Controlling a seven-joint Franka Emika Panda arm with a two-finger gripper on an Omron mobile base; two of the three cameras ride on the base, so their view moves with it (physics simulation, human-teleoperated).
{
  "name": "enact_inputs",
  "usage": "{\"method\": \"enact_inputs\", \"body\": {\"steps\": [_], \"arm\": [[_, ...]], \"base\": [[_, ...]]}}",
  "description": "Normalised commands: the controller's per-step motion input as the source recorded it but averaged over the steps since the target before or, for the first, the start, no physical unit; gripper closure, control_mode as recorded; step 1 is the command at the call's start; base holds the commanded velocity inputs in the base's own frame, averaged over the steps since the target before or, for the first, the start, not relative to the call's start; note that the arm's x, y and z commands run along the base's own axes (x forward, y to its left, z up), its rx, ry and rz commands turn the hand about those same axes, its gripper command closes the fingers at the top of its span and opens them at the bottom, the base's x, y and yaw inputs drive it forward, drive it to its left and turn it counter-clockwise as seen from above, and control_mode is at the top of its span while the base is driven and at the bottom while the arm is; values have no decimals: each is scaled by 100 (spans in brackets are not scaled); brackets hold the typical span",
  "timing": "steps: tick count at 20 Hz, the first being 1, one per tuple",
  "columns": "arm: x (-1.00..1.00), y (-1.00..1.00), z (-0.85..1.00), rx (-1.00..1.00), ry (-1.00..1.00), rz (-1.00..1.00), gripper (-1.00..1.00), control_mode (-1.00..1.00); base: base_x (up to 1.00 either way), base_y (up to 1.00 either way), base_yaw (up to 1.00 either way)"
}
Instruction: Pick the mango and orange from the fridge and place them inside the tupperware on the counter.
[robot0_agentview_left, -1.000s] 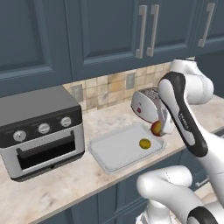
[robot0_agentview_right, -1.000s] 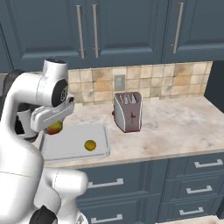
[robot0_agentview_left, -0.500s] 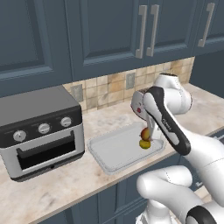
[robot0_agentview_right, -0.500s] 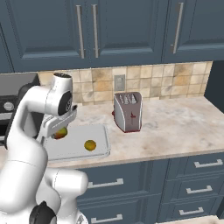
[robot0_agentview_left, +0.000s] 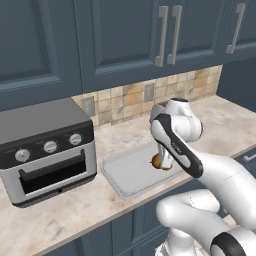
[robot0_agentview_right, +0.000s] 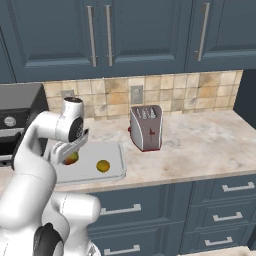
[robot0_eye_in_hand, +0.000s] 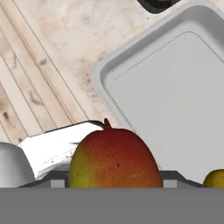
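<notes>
Evidently one mango (robot0_eye_in_hand: 114, 155), clamped in gripper (robot0_eye_in_hand: 113, 180); orange (robot0_agentview_right: 103, 166) in tupperware (robot0_agentview_left: 125, 175).
Lower centre of hand view: likely firm, light, smooth-skinned, bruisable; best held across its widest sides. Arm (robot0_agentview_left: 227, 185) bent, hand pitched downward, apparently above tray; clearance hard to tell.

Arm (robot0_agentview_left: 176, 146): small pale lettering on the dark band of the forearm in the left base view, too small to read for certain.
Oven (robot0_agentview_left: 47, 172): faint marks around the knobs (robot0_agentview_left: 50, 146) on the dark front strip, too small to read.
Toaster (robot0_agentview_right: 146, 131): a dark red mark on the front in the right base view, no letter or number that can be made out.
</notes>
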Motion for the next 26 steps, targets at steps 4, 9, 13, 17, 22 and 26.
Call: {"method": "enact_inputs", "body": {"steps": [4, 9, 13, 17, 22, 26], "arm": [[27, 6, -50, 0, 0, 4, 100, -100], [29, 8, -44, 0, 0, 2, 100, -100], [34, 13, -38, 0, 0, 0, 100, -100], [30, 12, -37, 0, 0, 0, 100, -100], [31, 11, -37, 0, 0, 0, 100, -100], [28, 10, -36, 0, -1, 0, 100, -100]], "base": [[0, 0, 0], [0, 0, 0], [0, 0, 0], [0, 0, 0], [0, 0, 0], [0, 0, 0]]}}
